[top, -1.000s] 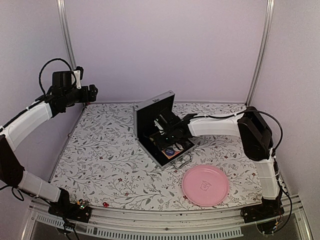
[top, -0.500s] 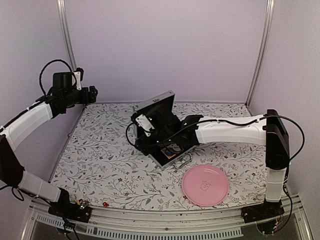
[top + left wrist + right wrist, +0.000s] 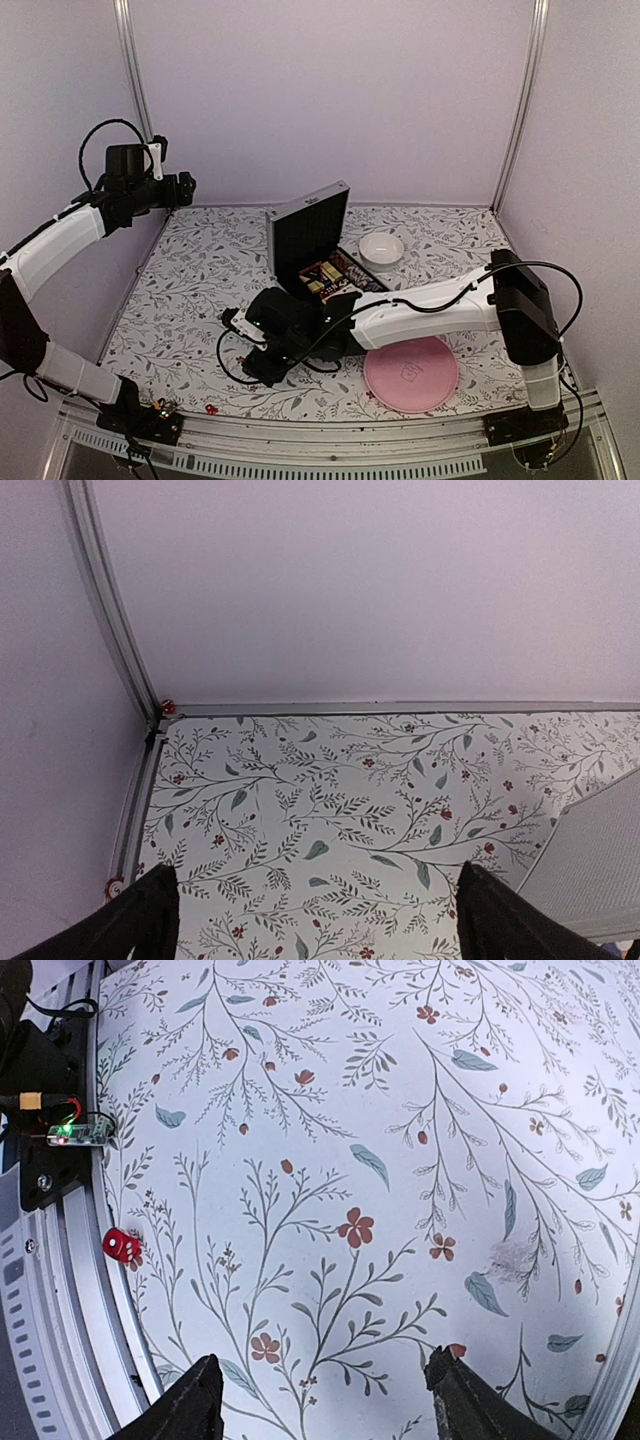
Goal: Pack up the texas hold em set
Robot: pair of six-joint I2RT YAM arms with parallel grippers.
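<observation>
Standing open at the middle of the table [image 3: 200, 290], the case [image 3: 308, 232] is seen with its lid raised and card decks [image 3: 327, 276] in its black tray. A bowl [image 3: 381, 248] is set just right of it, and a plate [image 3: 410, 372] nearer the front. A red die [image 3: 121, 1245] is seen lying by the table's front edge, well apart from the case. The right gripper [image 3: 320, 1400] is held low over the front left of the table, fingers apart, nothing between them. The left gripper [image 3: 315, 920] is raised at the back left corner, fingers wide apart and empty.
</observation>
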